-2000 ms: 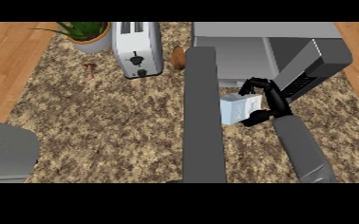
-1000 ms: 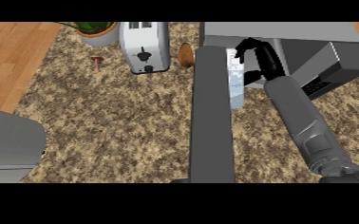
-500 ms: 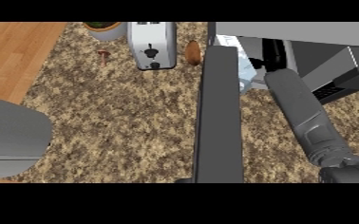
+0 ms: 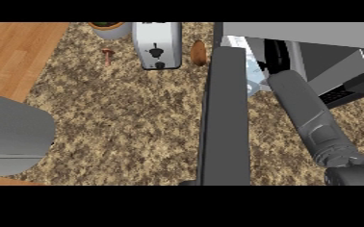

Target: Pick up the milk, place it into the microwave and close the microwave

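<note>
Right hand (image 4: 276,53) at 1 o'clock is inside the microwave (image 4: 313,31), beside the milk (image 4: 250,62); whether it still holds it is unclear. Door (image 4: 226,115) open; closing remains. Left hand not visible.

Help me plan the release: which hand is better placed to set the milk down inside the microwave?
Right. The right hand already reaches into the microwave beside the milk; whether it grips the milk is unclear. The left hand isn't visible.

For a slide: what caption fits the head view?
Right robot hand reaching into the open microwave with the milk, toaster nearby.
</note>
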`<state>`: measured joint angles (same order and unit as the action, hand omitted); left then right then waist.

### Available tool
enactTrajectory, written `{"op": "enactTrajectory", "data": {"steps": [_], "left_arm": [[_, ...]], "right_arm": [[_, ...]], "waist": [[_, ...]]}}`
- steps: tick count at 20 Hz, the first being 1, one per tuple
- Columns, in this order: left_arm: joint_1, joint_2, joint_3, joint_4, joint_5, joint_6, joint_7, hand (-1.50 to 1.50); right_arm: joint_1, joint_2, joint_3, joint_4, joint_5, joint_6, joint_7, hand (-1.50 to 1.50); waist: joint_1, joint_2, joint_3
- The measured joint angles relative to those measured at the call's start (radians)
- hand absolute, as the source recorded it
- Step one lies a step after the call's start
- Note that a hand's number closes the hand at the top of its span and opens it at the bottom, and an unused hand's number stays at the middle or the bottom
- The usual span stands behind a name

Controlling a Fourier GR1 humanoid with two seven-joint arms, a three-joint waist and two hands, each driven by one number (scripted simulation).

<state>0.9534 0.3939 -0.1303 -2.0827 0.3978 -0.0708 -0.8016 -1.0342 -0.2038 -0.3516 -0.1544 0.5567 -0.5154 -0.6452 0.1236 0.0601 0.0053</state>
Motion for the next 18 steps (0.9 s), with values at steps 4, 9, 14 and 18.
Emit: {"op": "enactTrajectory", "data": {"steps": [4, 9, 14, 18], "left_arm": [[-0.024, 0.005, -0.01, -0.001, -0.018, 0.001, 0.014, -1.5], [-0.043, -0.002, -0.04, 0.0, -0.038, -0.002, 0.026, -1.5], [-0.062, -0.022, -0.094, -0.003, -0.079, 0.01, 0.044, -1.5], [-0.072, -0.032, -0.137, -0.022, -0.124, 0.022, 0.062, -1.5]], "right_arm": [[0.001, 0.001, -0.018, 0.011, -0.018, 0.052, -0.035, -1.5], [0.001, 0.008, -0.047, 0.018, -0.05, 0.132, -0.081, -1.5], [0.022, 0.015, -0.078, 0.02, -0.085, 0.213, -0.141, -1.5], [0.051, 0.013, -0.094, 0.024, -0.108, 0.299, -0.188, -1.5]], "waist": [[-0.004, -0.001, 0.001], [-0.015, -0.008, 0.001], [-0.035, -0.015, 0.0], [-0.053, -0.026, 0.0]]}}
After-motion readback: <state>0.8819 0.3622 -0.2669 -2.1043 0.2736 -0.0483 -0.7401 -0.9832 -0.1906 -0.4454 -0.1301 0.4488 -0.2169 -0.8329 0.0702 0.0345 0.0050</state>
